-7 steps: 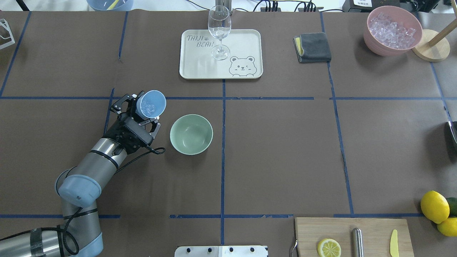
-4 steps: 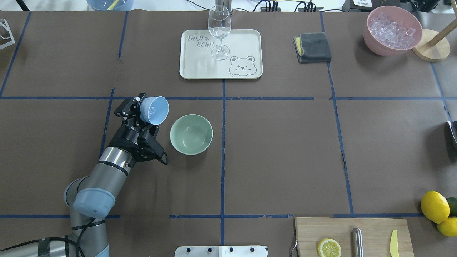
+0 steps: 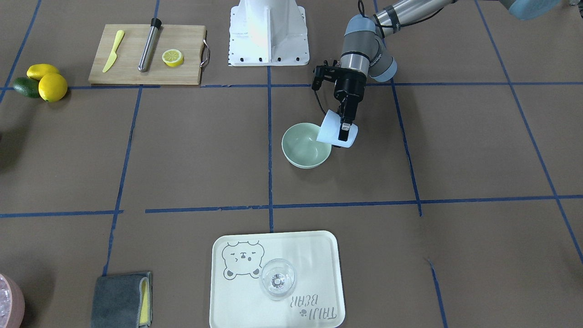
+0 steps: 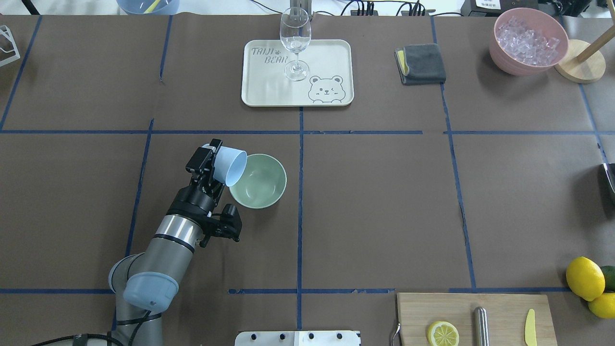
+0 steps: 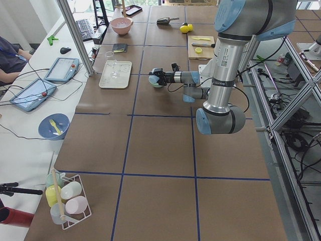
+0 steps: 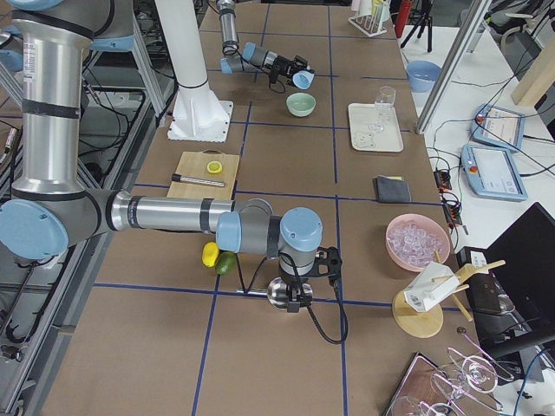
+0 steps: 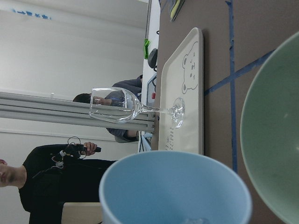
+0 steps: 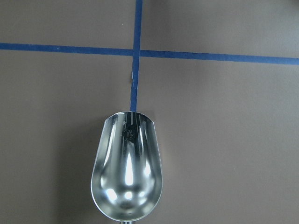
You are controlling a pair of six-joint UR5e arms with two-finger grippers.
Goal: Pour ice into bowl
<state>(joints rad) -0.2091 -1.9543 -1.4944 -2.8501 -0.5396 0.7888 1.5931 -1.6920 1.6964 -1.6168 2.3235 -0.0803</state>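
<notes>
Bowl (image 4: 262, 185) waiting on the table (image 4: 384, 202), and at its near-left rim the left gripper (image 4: 216, 161) is clamped on the blue cup (image 4: 234, 166), tipped mouth-first over that rim, just a glint of ice (image 7: 195, 220) inside, wine glass (image 4: 295, 43) far beyond the bowl, right gripper (image 6: 295, 296) well off to the side, grip unreadable.

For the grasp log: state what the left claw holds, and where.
The light blue cup, gripped on its side wall by the left claw.
</notes>
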